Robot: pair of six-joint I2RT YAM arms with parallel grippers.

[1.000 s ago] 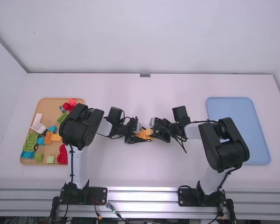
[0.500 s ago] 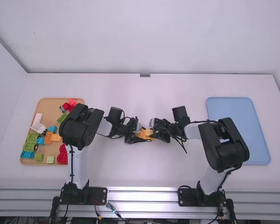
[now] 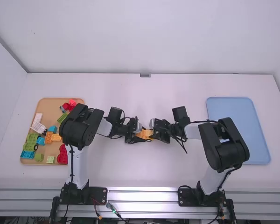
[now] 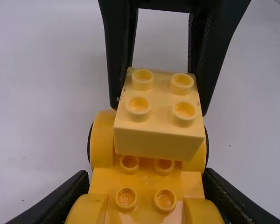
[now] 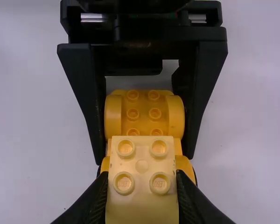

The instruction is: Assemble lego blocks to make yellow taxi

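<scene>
Left pincer (image 4: 147, 177) closed on flanks of orange-yellow car base (image 4: 143, 185); right pincer (image 5: 142, 175) closed on pale yellow block (image 5: 142, 154), over base's wheel end. Both near middle of counter (image 3: 144, 175), between tan tray (image 3: 51, 109) and blue tray (image 3: 231, 109). Cannot tell if block is seated. Step in hand looks like pressing block onto base. Brace base level, line studs up square, push evenly straight down; check for gap before loosening right pincer. Off-centre push could tip base.
</scene>
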